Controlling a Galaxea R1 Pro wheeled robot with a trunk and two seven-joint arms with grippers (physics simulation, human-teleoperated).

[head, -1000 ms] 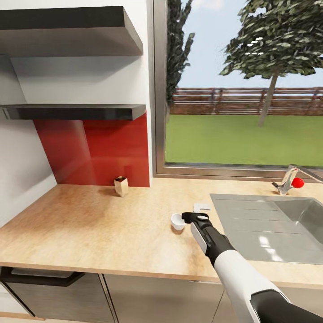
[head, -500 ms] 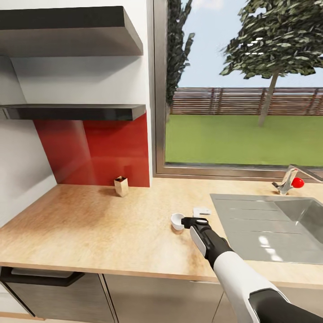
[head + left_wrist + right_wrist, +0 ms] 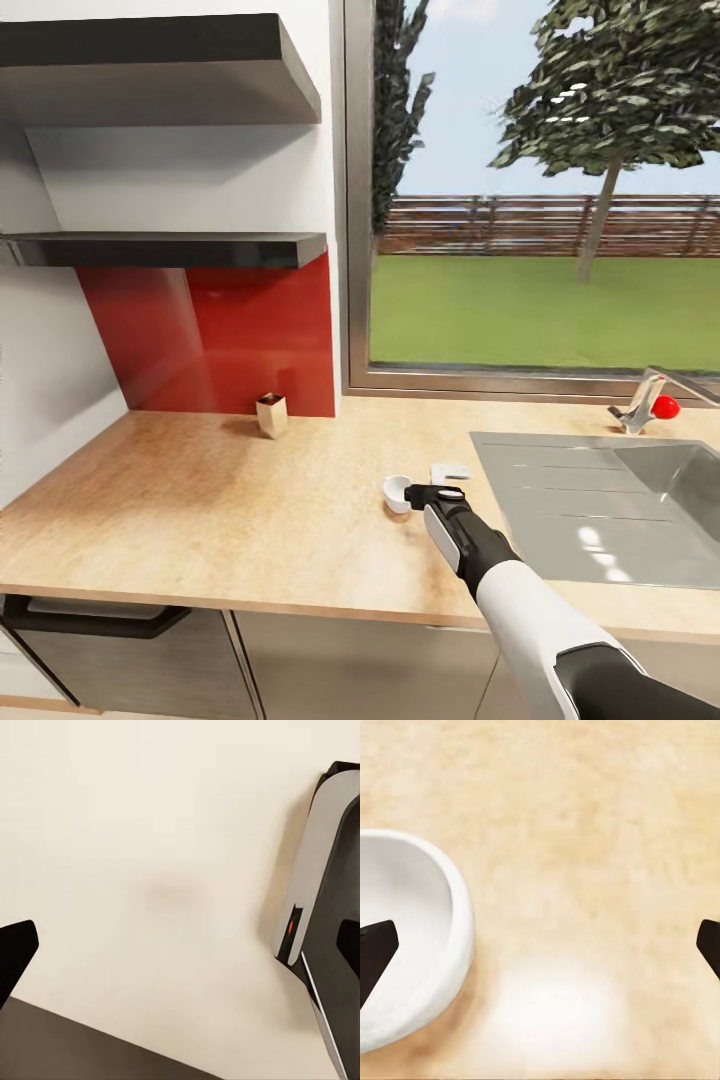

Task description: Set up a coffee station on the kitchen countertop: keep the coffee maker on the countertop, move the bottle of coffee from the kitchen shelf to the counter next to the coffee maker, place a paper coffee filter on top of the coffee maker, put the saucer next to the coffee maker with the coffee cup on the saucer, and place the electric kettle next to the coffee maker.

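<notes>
Our right gripper (image 3: pixel 418 492) hovers low over the countertop (image 3: pixel 220 500) with fingers spread wide and holding nothing; the white coffee cup (image 3: pixel 397 493) sits just beside it, one fingertip (image 3: pixel 375 954) over its rim, near the sink (image 3: pixel 600 500); we judge the cup step is in hand; next we need to centre the rim between the fingers, then close.

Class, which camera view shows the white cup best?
The right wrist view: the cup appears large, its rim and hollow clear, on the countertop. The head view shows it small, beside the right gripper. The left wrist view gives nothing recognisable of it.
</notes>
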